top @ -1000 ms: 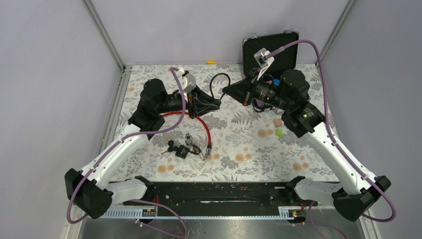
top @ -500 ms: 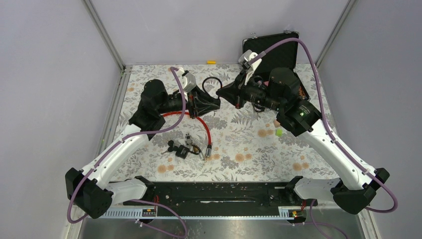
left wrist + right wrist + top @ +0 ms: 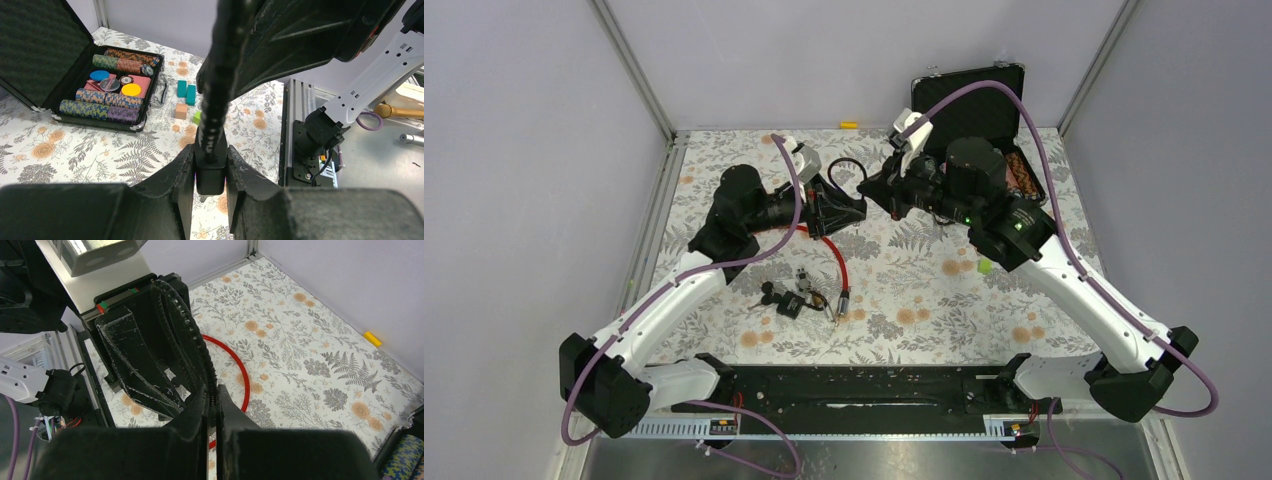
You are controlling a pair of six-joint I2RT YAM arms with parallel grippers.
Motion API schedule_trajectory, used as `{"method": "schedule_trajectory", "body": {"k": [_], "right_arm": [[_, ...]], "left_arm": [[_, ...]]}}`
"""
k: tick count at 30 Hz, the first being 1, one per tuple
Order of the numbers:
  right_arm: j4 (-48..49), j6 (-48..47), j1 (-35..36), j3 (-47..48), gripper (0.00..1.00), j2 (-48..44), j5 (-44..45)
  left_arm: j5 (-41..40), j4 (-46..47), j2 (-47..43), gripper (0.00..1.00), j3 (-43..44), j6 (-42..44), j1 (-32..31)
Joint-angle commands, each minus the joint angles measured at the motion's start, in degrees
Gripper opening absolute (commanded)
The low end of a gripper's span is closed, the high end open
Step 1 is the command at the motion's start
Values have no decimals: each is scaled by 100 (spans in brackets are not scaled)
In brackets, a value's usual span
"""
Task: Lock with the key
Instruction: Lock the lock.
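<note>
A black cable lock is held between my two grippers above the back middle of the table. My left gripper (image 3: 856, 208) is shut on its black block-shaped lock body (image 3: 210, 172). Its black coiled cable (image 3: 842, 166) loops up and back; it also shows in the left wrist view (image 3: 219, 75). My right gripper (image 3: 877, 189) is shut on the thin cable end (image 3: 212, 390), right next to the left gripper (image 3: 137, 352). A bunch of keys (image 3: 789, 298) lies on the floral table, in neither gripper. In the wrist views, left gripper (image 3: 210, 156) and right gripper (image 3: 212, 399) are both clamped.
A red cable (image 3: 832, 252) lies curved on the table under the left gripper, ending near the keys. An open black case (image 3: 999, 90) of poker chips (image 3: 107, 95) stands at the back right. Small coloured blocks (image 3: 984, 266) lie beside it. A yellow piece (image 3: 850, 125) lies at the back edge.
My right arm has swung left and brought the cable end up against the left gripper; the black cable loop has tightened. The left arm has shifted slightly.
</note>
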Motion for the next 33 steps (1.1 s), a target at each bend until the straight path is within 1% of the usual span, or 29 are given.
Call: {"method": "schedule_trajectory", "body": {"k": [1, 4, 6, 8, 11, 14, 17, 20, 24, 27, 30, 32, 33], "right_arm": [[-970, 317, 220, 151, 0, 102, -24], [-822, 719, 133, 350, 0, -20, -8], [-681, 1044, -37, 453, 7, -86, -268], [-435, 1425, -282, 462, 20, -166, -700], [128, 1925, -623, 284, 45, -345, -1281], [686, 2177, -706, 7, 68, -506, -1634], [1248, 2533, -720, -163, 79, -502, -1974], [1951, 2966, -727, -284, 81, -370, -2249], [2436, 3377, -730, -209, 80, -59, -2518], [2533, 3533, -730, -99, 75, 135, -2701], [2923, 3770, -732, -162, 69, 213, -2906], [3107, 3903, -734, -170, 62, 274, -3090], [3197, 3964, -730, -184, 57, 299, -3167]], "left_arm": [[-277, 1222, -150, 0, 230, -37, -15], [-147, 980, -184, 0, 181, 57, -9], [-107, 864, -223, 0, 142, 99, -7], [-63, 818, -261, 0, 117, 102, 6], [20, 806, -325, 0, 115, 88, 11], [146, 822, -356, 0, 157, 14, 22], [410, 803, -333, 0, 262, -151, 20], [776, 905, -305, 0, 337, -373, 21], [1221, 1079, -287, 0, 418, -648, 20], [1476, 1088, -261, 0, 521, -788, 24], [1597, 1087, -227, 0, 613, -941, 20], [1624, 1043, -209, 0, 659, -955, 21], [1608, 1028, -208, 0, 666, -954, 20]]}}
